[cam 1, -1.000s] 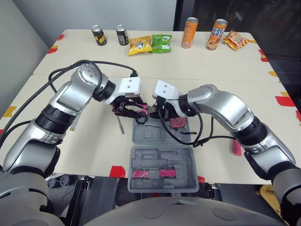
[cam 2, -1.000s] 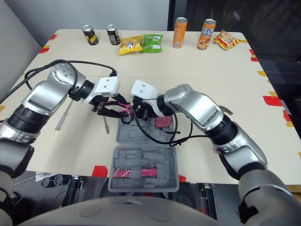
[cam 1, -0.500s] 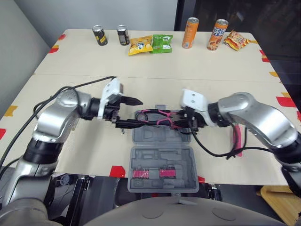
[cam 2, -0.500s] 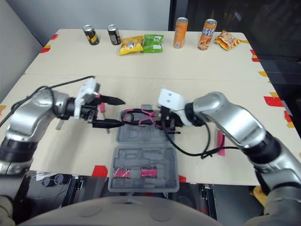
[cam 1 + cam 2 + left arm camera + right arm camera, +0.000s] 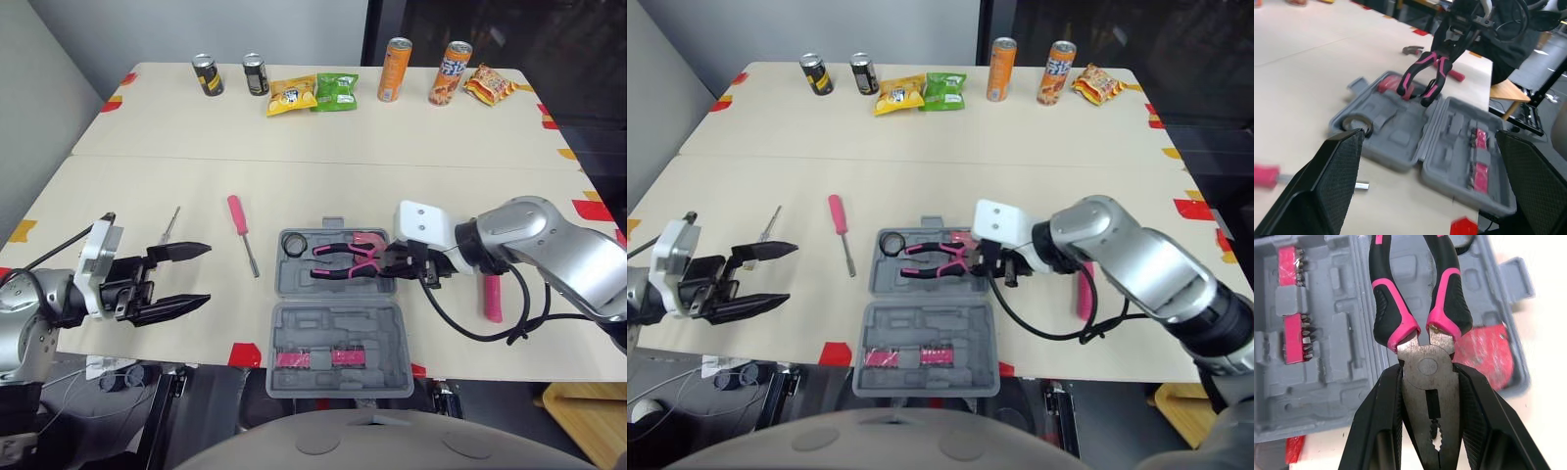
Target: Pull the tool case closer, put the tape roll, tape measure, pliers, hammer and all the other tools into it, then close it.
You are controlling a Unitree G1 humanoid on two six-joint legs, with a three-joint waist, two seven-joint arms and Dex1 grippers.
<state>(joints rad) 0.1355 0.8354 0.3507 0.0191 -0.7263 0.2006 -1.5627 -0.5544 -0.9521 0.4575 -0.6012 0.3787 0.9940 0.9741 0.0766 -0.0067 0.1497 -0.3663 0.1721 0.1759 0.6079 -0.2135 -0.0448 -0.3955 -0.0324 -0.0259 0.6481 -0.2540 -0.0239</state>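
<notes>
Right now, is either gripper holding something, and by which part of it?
The right gripper holds the pliers by the metal head, pink handles pointing away over the tool case. The left gripper is open and holds nothing.

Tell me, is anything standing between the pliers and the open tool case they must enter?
Nothing visible does. The right tool holds the pliers by their metal head over the tool case; the tape roll and tape measure lie in it, apart from the pliers.

Left hand (image 5: 206, 273) hovers out left, fingers (image 5: 181, 252) spread wide; right hand (image 5: 392, 262) clamps the pliers (image 5: 338, 266) by the head.
</notes>
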